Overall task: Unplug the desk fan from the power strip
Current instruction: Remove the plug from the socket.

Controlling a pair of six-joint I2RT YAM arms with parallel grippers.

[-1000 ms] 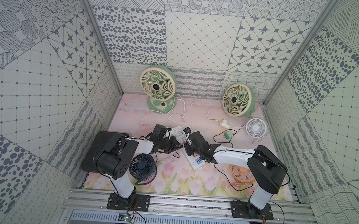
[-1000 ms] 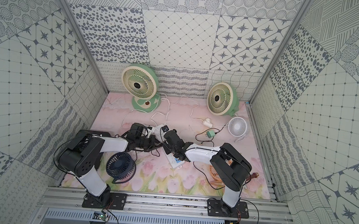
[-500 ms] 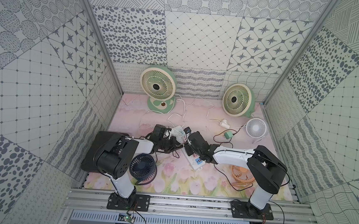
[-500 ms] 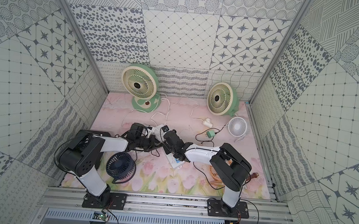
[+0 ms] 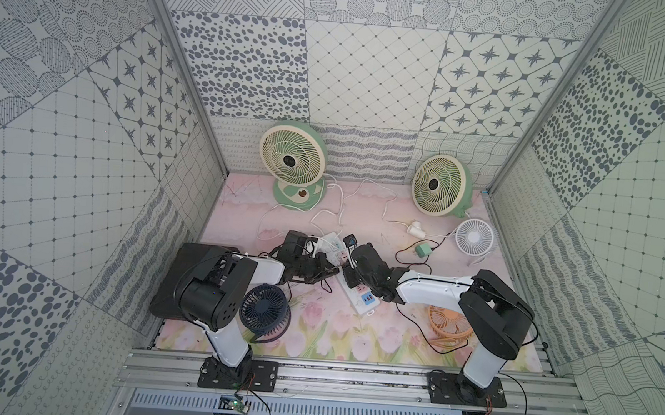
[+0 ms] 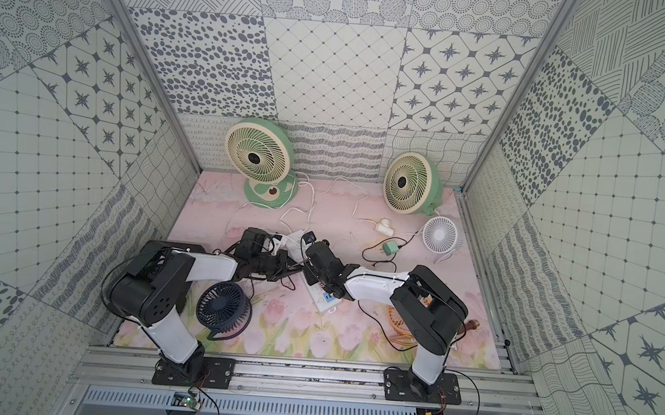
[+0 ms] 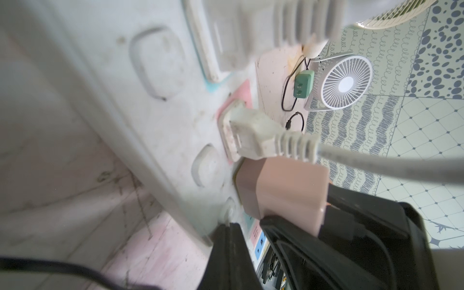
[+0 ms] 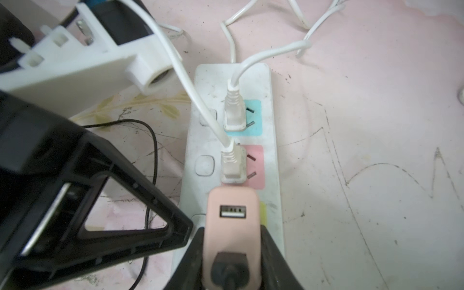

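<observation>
Pink floral mat (image 5: pixel 334 336): strip (image 5: pixel 361 300) lies mid-mat between both arms, USB end toward the rail. Left gripper (image 8: pixel 180 226) fully closed, tip at the strip's long edge, holding nothing. Right gripper (image 8: pixel 233 241) narrow, clamped on pink adapter (image 8: pixel 232 198) seated at the yellow socket. White plugs (image 8: pixel 233 118) sit in the blue and pink sockets.

Tops overhead, looking down; wrists close, sharing power strip (image 8: pixel 213 85).

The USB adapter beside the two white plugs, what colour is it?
The USB adapter is pale pink, clearest in the right wrist view.
</observation>
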